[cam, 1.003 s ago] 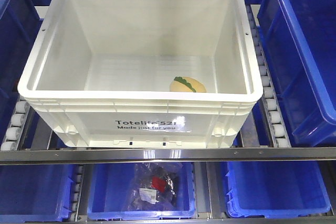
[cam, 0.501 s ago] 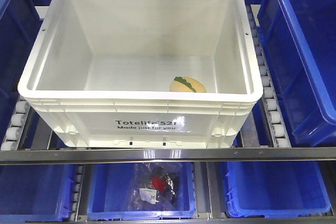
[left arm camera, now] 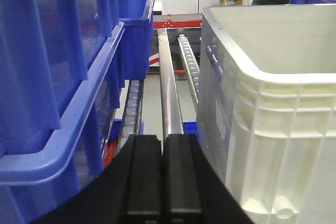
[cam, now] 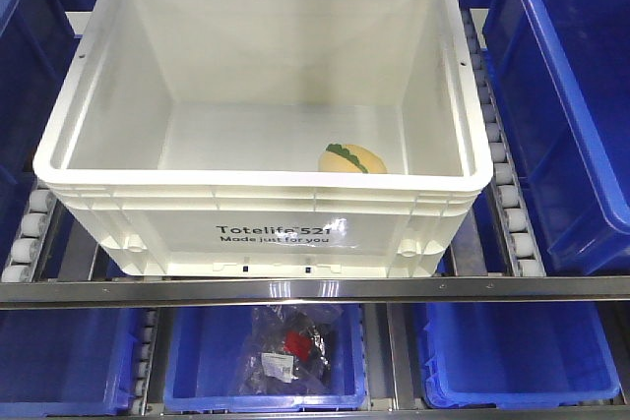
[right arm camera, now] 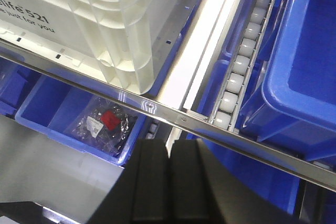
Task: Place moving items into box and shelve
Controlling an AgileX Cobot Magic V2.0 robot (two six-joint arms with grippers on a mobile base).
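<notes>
From the front, the plush toy (cam: 351, 157) is lying on the floor of the white crate (cam: 266, 182), toward its front right corner, long axis roughly along the front wall. The crate is sitting on the shelf's roller rails (cam: 498, 169).

At the left wrist, the left pincer (left arm camera: 163, 150) is clenched and empty, with the crate wall (left arm camera: 262, 124) just to its right.

At the right wrist, the right pincer (right arm camera: 169, 177) is likewise clenched and empty, hanging below the crate's front right corner (right arm camera: 126, 51). Either arm looks placed to push the crate inward.
</notes>
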